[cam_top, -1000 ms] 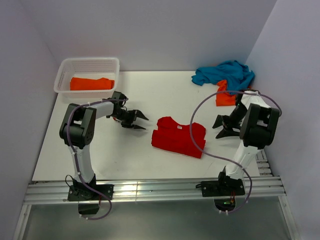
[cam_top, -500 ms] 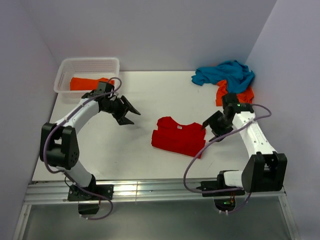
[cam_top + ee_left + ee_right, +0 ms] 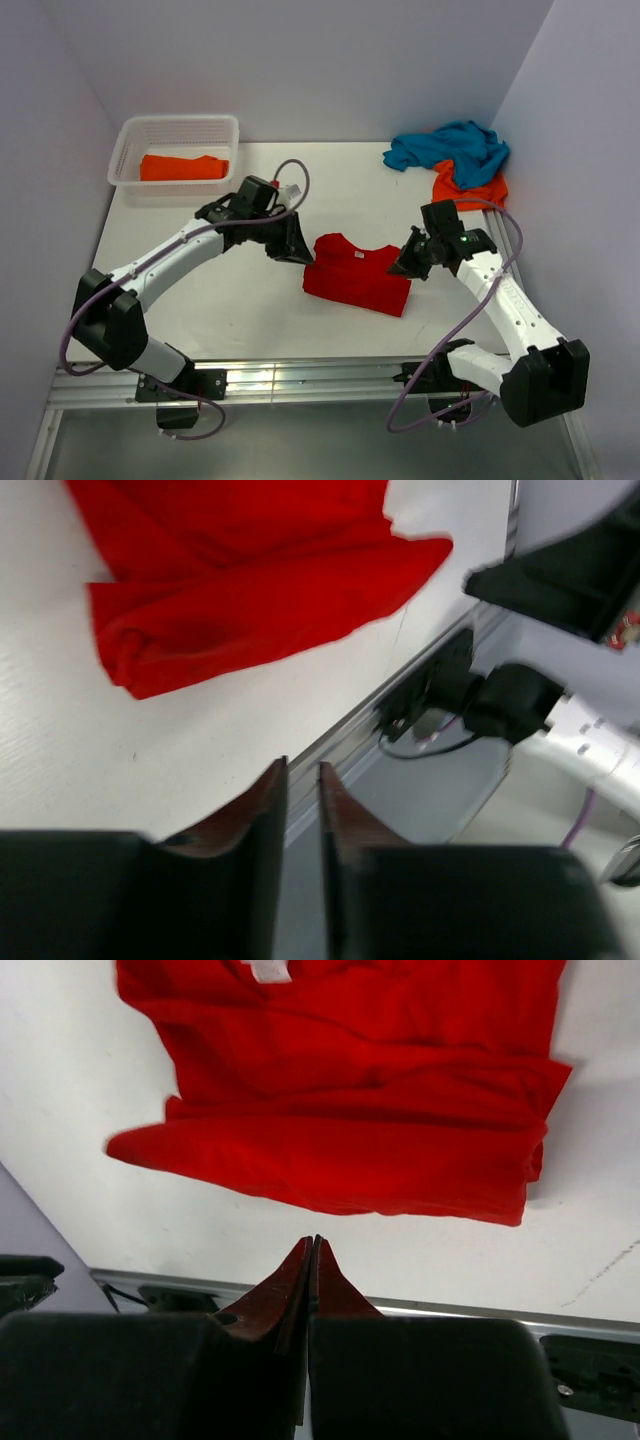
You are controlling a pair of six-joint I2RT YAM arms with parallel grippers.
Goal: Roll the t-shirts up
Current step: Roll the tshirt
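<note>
A bright red t-shirt (image 3: 357,273) lies folded flat at the middle of the white table. My left gripper (image 3: 300,250) hovers at its left edge; in the left wrist view my left gripper (image 3: 303,770) shows a narrow empty gap, with the red t-shirt (image 3: 250,600) ahead of the tips. My right gripper (image 3: 398,266) is at the shirt's right edge. In the right wrist view my right gripper (image 3: 315,1242) is shut on nothing, just short of the red t-shirt (image 3: 350,1110). An orange t-shirt (image 3: 182,167) lies in the basket. A teal t-shirt (image 3: 455,145) and another orange t-shirt (image 3: 470,188) are heaped at the back right.
The white lattice basket (image 3: 180,122) stands at the back left corner. Walls close in the table at the left, back and right. A metal rail (image 3: 300,380) with both arm bases runs along the near edge.
Both arms have stretched in toward the red t-shirt, the left gripper moving right and the right gripper moving left. The right jaws have closed and the left jaws have narrowed.
</note>
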